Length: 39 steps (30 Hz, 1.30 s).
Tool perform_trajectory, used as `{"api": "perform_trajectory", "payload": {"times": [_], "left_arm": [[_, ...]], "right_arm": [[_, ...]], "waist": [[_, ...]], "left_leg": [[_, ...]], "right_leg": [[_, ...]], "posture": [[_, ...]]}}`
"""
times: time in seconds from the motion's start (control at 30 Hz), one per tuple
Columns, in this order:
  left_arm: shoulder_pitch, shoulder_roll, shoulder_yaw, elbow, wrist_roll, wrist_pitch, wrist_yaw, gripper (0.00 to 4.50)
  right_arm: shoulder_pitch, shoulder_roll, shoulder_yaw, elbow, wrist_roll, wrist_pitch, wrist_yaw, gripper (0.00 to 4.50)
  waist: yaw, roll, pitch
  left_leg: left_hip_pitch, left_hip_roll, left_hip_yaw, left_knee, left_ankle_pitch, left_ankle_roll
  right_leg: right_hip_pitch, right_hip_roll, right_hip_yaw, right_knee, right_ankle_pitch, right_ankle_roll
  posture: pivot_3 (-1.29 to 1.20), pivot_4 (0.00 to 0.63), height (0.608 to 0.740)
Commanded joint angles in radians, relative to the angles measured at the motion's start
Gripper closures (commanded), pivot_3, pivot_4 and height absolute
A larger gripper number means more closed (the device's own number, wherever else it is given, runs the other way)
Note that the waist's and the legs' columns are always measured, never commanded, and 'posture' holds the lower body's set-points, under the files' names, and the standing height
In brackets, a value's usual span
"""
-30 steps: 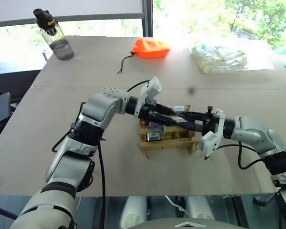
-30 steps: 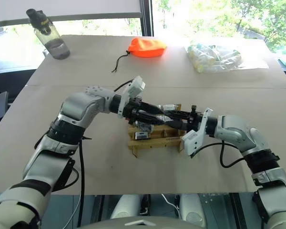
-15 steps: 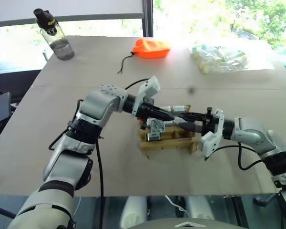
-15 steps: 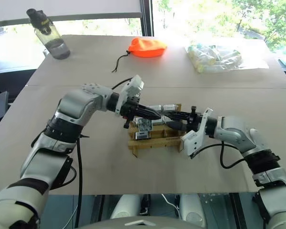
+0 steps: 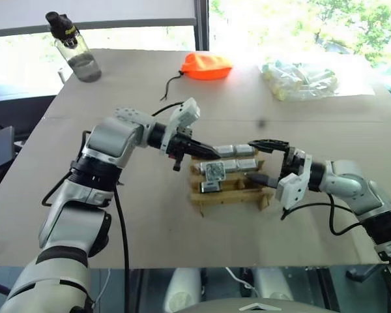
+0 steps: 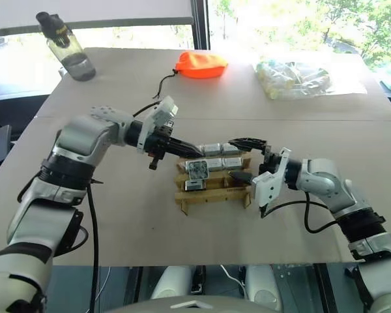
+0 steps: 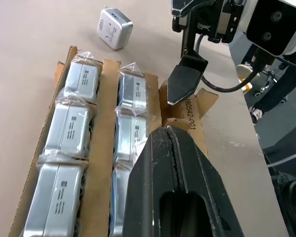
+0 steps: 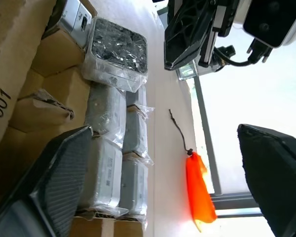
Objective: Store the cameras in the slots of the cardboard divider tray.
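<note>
Evidently rigid, light and plastic-slick, the cameras (image 7: pixel 69 123) fill the cardboard divider tray (image 5: pixel 229 192) between the closed, empty left end effector (image 5: pixel 205 152) and wide-open, empty right end effector (image 5: pixel 264 158), best pinched across flat sides.

we look over a wide tan table (image 5: pixel 117 215) made of two boards, with a seam running across it behind the middle. behind it stand large windows (image 5: pixel 300 16) with a dark vertical frame post (image 5: pixel 202 26) between them; bright daylight comes in and green foliage shows outside on the right. a pale roller blind (image 5: pixel 91 10) covers the upper left pane. the far right part of the table is washed out by glare. at the left edge a dark chair (image 5: pixel 0 147) stands just beside the table. under the near edge we see a dim floor.
</note>
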Motion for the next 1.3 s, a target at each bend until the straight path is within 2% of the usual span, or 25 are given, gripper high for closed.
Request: {"api": "perform_trajectory", "payload": {"times": [0.03,0.17,0.27,0.33,0.53,0.87,0.97,1.1,1.13,1.3], "left_arm": [[-0.015,0.013,-0.021,0.001,0.009,-0.001,-0.052,4.5],[-0.024,0.009,-0.052,0.005,0.014,0.01,-0.092,4.5],[-0.032,0.01,-0.067,0.012,0.023,0.007,-0.114,4.5],[-0.033,0.006,-0.075,0.021,0.031,0.006,-0.124,4.5],[-0.045,-0.008,-0.082,0.041,0.044,0.006,-0.137,4.5],[-0.073,-0.036,-0.078,0.107,0.085,-0.034,-0.118,4.5],[-0.079,-0.026,-0.071,0.108,0.087,-0.043,-0.127,3.65],[-0.093,-0.037,-0.06,0.126,0.098,-0.037,-0.087,1.93],[-0.096,-0.035,-0.059,0.128,0.095,-0.03,-0.092,1.68],[-0.094,-0.033,-0.068,0.15,0.106,-0.049,-0.107,1.68]], "right_arm": [[0.054,0.011,-0.021,-0.093,0.208,0.124,0.043,0.02],[0.237,-0.025,-0.076,-0.3,0.574,0.451,0.115,0.02],[0.378,-0.072,-0.155,-0.427,0.766,0.629,0.141,0.02],[0.477,-0.096,-0.218,-0.473,0.851,0.7,0.161,0.02],[0.612,-0.096,-0.321,-0.592,1.034,0.92,0.161,0.02],[0.611,-0.052,-0.358,-0.597,0.962,0.98,0.212,0.02],[0.616,-0.037,-0.358,-0.584,0.927,0.975,0.237,0.0],[0.623,-0.013,-0.367,-0.585,0.911,0.982,0.248,0.0],[0.625,-0.007,-0.37,-0.587,0.908,0.984,0.249,0.0],[0.637,0.007,-0.387,-0.587,0.89,0.982,0.259,0.0]], "waist": [[0.001,0.0,0.0],[0.008,0.0,0.0],[0.007,0.0,0.0],[0.008,0.0,0.0],[0.004,0.0,0.0],[0.008,-0.001,0.0],[0.008,-0.001,0.0],[0.008,-0.001,0.0],[0.008,-0.001,0.0],[0.007,-0.001,0.0]], "left_leg": [[0.0,0.0,0.0,0.0,0.0,0.0],[-0.001,0.0,-0.002,0.0,0.0,0.0],[-0.002,0.0,-0.002,0.001,0.0,0.0],[-0.001,0.0,-0.002,0.001,0.0,0.001],[0.002,0.0,-0.001,0.001,-0.001,0.001],[0.0,0.0,-0.002,0.002,-0.001,0.002],[0.0,0.0,-0.002,0.002,-0.001,0.002],[0.001,0.0,-0.002,0.002,-0.001,0.002],[0.001,0.0,-0.002,0.002,-0.001,0.002],[0.001,0.0,-0.002,0.002,-0.001,0.002]], "right_leg": [[0.0,0.0,0.0,0.0,0.0,0.0],[0.0,0.0,-0.001,0.0,0.0,0.0],[0.001,-0.001,-0.002,0.0,0.0,0.0],[0.001,-0.001,-0.001,0.0,0.0,0.0],[0.003,0.002,0.0,0.0,0.0,0.0],[0.002,0.003,0.0,-0.001,0.0,0.0],[0.002,0.003,0.0,-0.001,0.0,0.0],[0.002,0.003,0.0,-0.001,0.0,0.0],[0.002,0.003,0.0,0.0,0.0,0.0],[0.002,0.003,0.0,0.0,0.0,0.0]], "posture": [[0.0,0.15,0.726],[0.0,0.15,0.726],[0.0,0.15,0.726],[0.0,0.15,0.726],[0.0,0.15,0.726],[0.0,0.15,0.726],[0.0,0.15,0.726],[0.0,0.15,0.726],[0.0,0.15,0.726],[0.0,0.15,0.726]]}}
